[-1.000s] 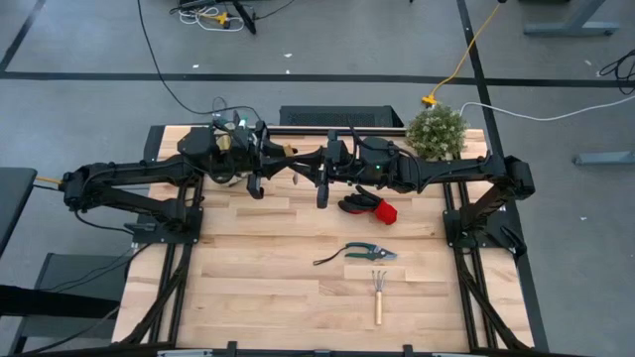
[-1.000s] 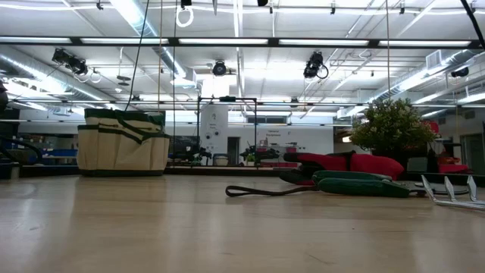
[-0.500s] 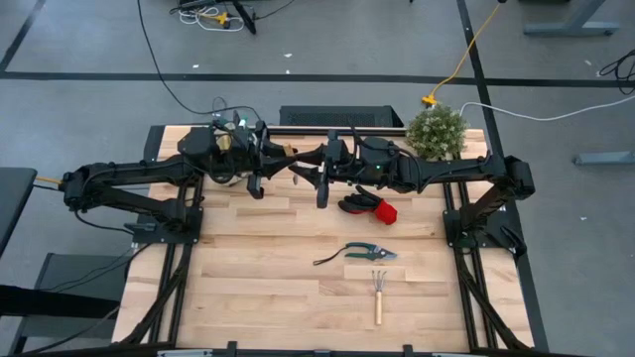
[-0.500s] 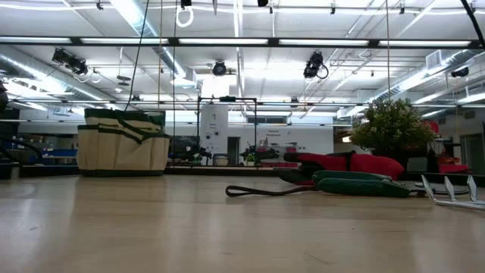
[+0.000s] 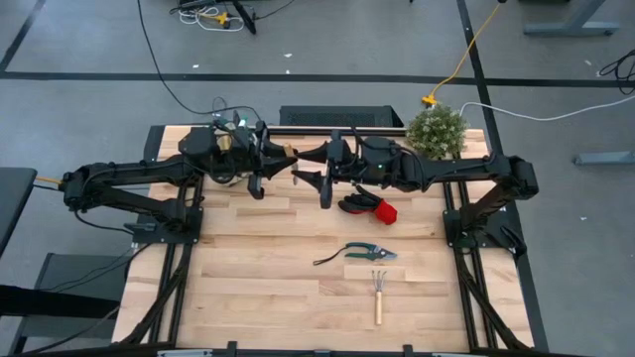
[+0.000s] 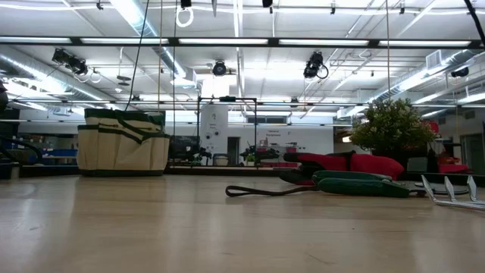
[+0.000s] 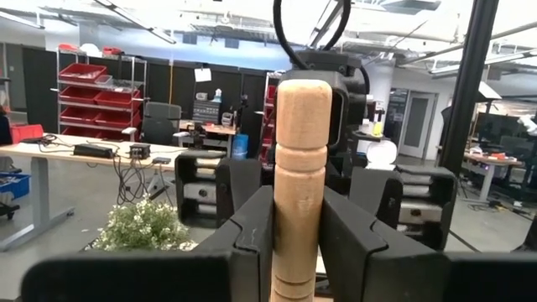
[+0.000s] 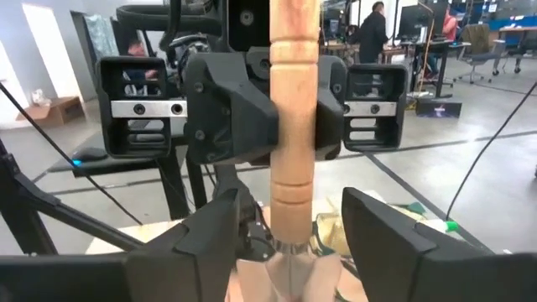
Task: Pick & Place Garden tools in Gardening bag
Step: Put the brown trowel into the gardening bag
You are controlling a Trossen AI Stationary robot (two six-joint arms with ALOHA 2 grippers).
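Observation:
A wooden-handled garden tool (image 7: 302,168) stands upright in the air over the table's far middle, with my left gripper (image 5: 270,159) shut on its handle. My right gripper (image 5: 310,165) faces it from the right, open. Its fingers (image 8: 220,231) stand on either side of the handle's lower part, near the metal neck (image 8: 289,256), with a gap on each side. The gardening bag (image 6: 121,144) stands on the table at the far left. Black-and-red gloves (image 5: 369,206), pruning shears (image 5: 365,252) and a small rake (image 5: 378,293) lie on the table. My left gripper pinches the tool's wooden handle (image 7: 298,226) between its two fingers, below the rounded free end (image 7: 302,96). The fingers come level from the table's left and lie across the handle. The tool stands upright, handle end up and metal end down, lifted clear of the table.
A bushy green plant (image 5: 437,131) stands at the far right corner. The near half of the table holds only the shears and the rake, right of the middle. Beyond the table lies a workshop with desks and people.
My right gripper has opened and let go of the tool's handle; its fingers now stand apart on either side of it. The tool stays upright in my left gripper, which has kept still.

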